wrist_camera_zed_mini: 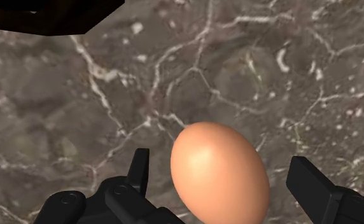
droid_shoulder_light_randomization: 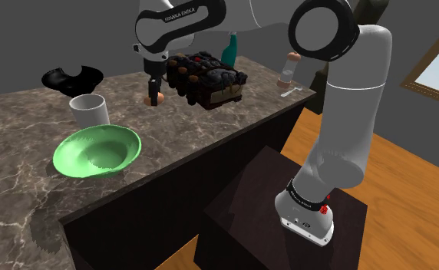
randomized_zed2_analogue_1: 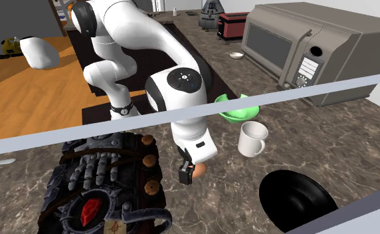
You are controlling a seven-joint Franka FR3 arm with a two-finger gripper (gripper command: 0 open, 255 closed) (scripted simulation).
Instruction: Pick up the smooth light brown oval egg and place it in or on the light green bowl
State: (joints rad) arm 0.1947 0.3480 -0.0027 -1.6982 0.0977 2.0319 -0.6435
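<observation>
Your claw (wrist_camera_zed_mini: 221,161) hangs wide open around the egg (wrist_camera_zed_mini: 219,175), fingers clear of it on both sides, over your marble counter (wrist_camera_zed_mini: 79,127).

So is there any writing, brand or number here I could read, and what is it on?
"FRANKA EMIKA": on the arm, in white letters along the black trim of its upper link, in the shoulder view.
Microwave panel: button marks, too small to read.
Arm's base: tiny marks, too small to read.
Nothing else carries legible text.
</observation>
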